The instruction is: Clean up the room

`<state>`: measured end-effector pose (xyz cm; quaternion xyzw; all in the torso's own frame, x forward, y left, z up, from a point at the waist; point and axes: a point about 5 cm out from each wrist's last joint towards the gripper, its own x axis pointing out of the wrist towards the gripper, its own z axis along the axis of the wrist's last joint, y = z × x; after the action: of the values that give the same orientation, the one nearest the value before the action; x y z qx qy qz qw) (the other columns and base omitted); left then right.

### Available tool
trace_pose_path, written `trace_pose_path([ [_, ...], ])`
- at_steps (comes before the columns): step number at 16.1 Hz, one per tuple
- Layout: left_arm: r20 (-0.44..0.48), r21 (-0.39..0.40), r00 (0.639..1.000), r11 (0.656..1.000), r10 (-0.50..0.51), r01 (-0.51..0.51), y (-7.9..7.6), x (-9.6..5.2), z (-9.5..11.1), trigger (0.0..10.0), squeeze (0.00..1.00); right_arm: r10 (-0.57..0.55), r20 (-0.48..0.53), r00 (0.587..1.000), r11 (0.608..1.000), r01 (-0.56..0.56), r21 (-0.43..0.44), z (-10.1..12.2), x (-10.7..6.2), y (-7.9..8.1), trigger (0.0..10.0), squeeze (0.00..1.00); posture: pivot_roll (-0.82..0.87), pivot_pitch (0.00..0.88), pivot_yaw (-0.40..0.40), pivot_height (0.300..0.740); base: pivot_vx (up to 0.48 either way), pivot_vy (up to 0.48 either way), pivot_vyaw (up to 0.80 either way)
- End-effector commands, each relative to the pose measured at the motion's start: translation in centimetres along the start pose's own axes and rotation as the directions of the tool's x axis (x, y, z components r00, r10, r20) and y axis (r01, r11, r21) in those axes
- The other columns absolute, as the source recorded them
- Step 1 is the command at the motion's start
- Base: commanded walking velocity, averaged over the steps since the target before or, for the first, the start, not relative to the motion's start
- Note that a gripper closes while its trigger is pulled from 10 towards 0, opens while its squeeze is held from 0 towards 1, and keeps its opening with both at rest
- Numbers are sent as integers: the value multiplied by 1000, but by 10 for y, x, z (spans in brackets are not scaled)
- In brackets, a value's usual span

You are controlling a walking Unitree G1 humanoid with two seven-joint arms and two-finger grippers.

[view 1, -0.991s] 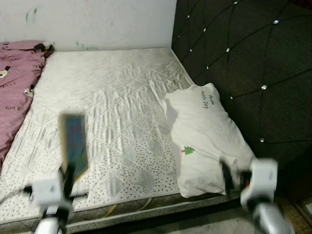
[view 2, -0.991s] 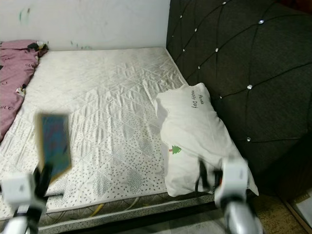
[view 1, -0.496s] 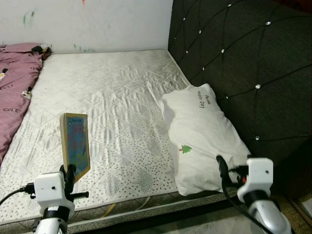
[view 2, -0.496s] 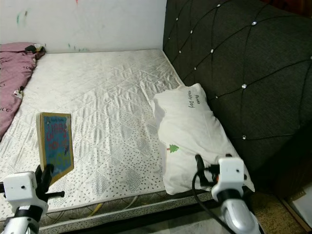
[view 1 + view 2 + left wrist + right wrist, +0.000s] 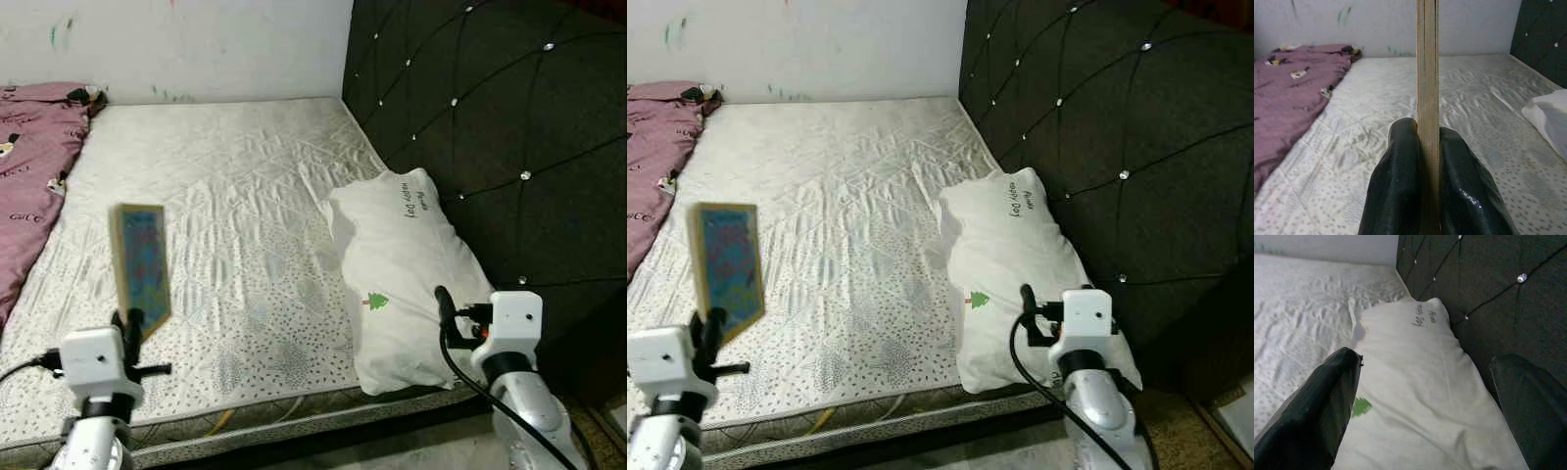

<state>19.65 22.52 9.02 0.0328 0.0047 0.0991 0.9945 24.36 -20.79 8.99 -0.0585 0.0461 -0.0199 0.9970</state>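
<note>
Upright at lower left of the head view, a thin picture book [image 5: 141, 269] stands clamped by its lower edge in the robot's left gripper [image 5: 131, 328], raised clear above the near edge of the bare mattress [image 5: 225, 196]. From the left wrist camera the two black fingers [image 5: 1396, 186] press flat against either face of the book, whose spine runs straight up the middle of the frame; held edge-on like this, it looks ready to be carried and slotted somewhere rather than laid down. Its cover is blurred in the head view, so the printing cannot be read.

At lower right, the right gripper [image 5: 443, 315] hovers just at the near end of a white pillow [image 5: 407, 274] with a small green tree mark, its jaws spread wide and empty, one finger [image 5: 1322, 406] on each side of the pillow in the right wrist view. That stance suggests the pillow may be the next thing to be straightened, though it has not been touched.

The pillow lies along the right of the frame against the dark tufted headboard [image 5: 490, 127]. A crumpled pink blanket [image 5: 29, 176] is heaped at upper left beside the white wall [image 5: 196, 44]. Judged from this, tidying is at an early stage.
</note>
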Motion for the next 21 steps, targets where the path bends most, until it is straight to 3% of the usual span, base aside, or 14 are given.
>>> trace_pose_path([
  [1,38,13,999,1000,9,-9,5,2,6,10000,0,-6,19,1000,999,7,-37,5,3,-12,10000,0,25,45,-32,740,0,0,0],
  [3,40,23,999,1000,9,-10,7,4,6,10000,0,-4,20,1000,996,6,-88,8,8,-31,10000,0,23,45,-34,740,0,0,0],
  [5,47,15,999,1000,6,-7,2,4,6,10000,0,-37,12,999,996,38,-76,6,8,-39,10000,0,22,47,-35,740,0,0,0],
  [13,37,5,999,1000,11,-11,-7,10,5,10000,0,33,-3,999,999,-33,35,-1,0,4,10000,0,27,52,-29,740,0,0,0],
  [19,38,-7,999,1000,5,-4,-9,10,6,10000,0,49,-2,999,998,-49,30,0,3,7,10000,0,27,59,-36,740,0,0,245],
  [21,78,-62,995,996,-64,68,-19,13,13,10000,0,52,11,999,997,-53,61,4,6,11,10000,0,27,60,-38,740,0,0,0],
])
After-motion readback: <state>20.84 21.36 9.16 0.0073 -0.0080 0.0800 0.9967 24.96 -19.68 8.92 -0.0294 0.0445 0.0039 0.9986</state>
